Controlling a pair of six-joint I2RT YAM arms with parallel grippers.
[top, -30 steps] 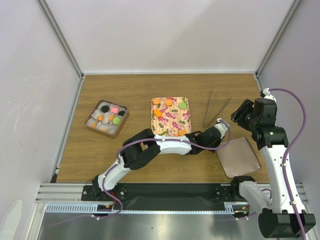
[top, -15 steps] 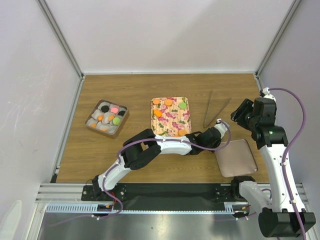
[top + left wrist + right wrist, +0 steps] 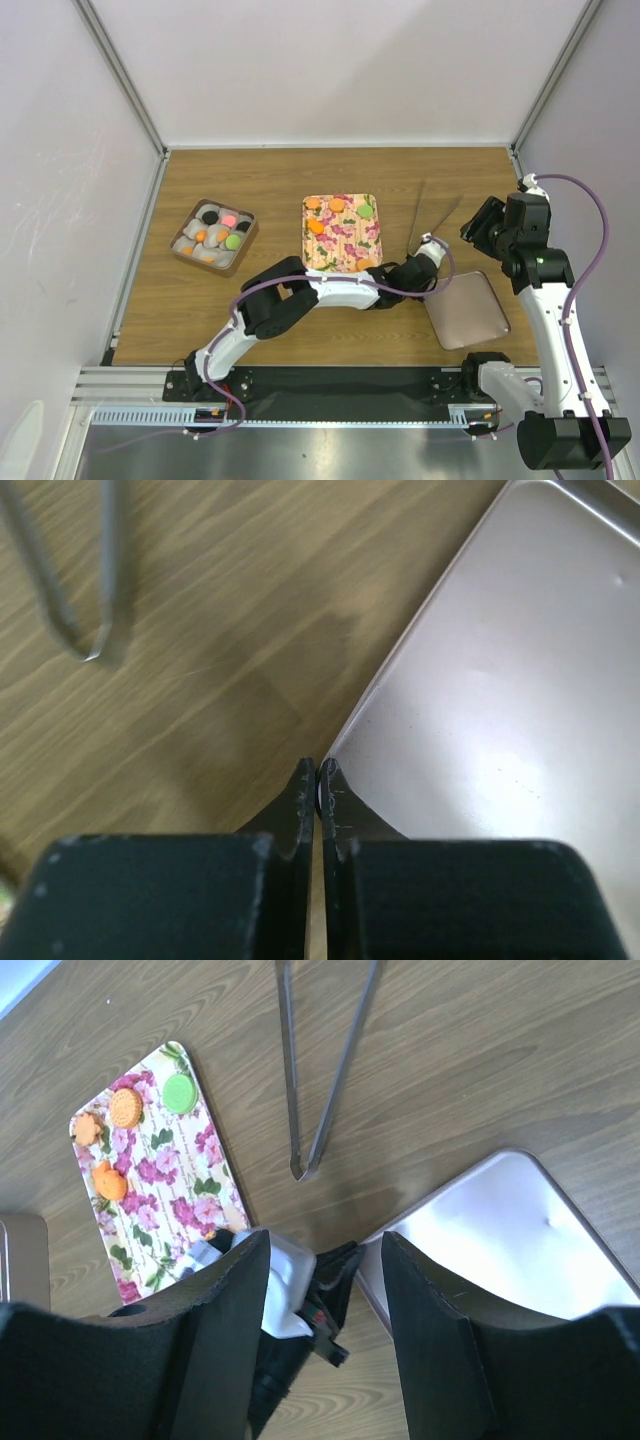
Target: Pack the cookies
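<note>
The left fingers [image 3: 299, 818] are pressed together on the rim of a plain metal tray [image 3: 500, 700], pinching it at the corner nearest the floral tray [image 3: 345, 242]; the wrist view shows the two tips shut tight on the thin edge, with bare wood to their left. The plain metal tray lies flat on the table [image 3: 300, 170] in front of the right arm and has nothing in it. Just beyond that pinched corner lie metal tongs [image 3: 424, 226], closed end toward the arms and legs spread toward the far wall. The right fingers [image 3: 222, 1332] stand apart with nothing between them, held above the table near the far side of the plain metal tray; looking down between them, one sees the left wrist and the tray's corner. The cookies [image 3: 338, 205] are in two places, well away from both sets of fingers. A few orange ones and a green one sit on the floral tray at the middle of the table, most of them along its far end and one orange at its near right corner. The others, black, pink, orange and green, rest among white paper cups [image 3: 195, 231] in a brown box [image 3: 254, 228] at the left.
</note>
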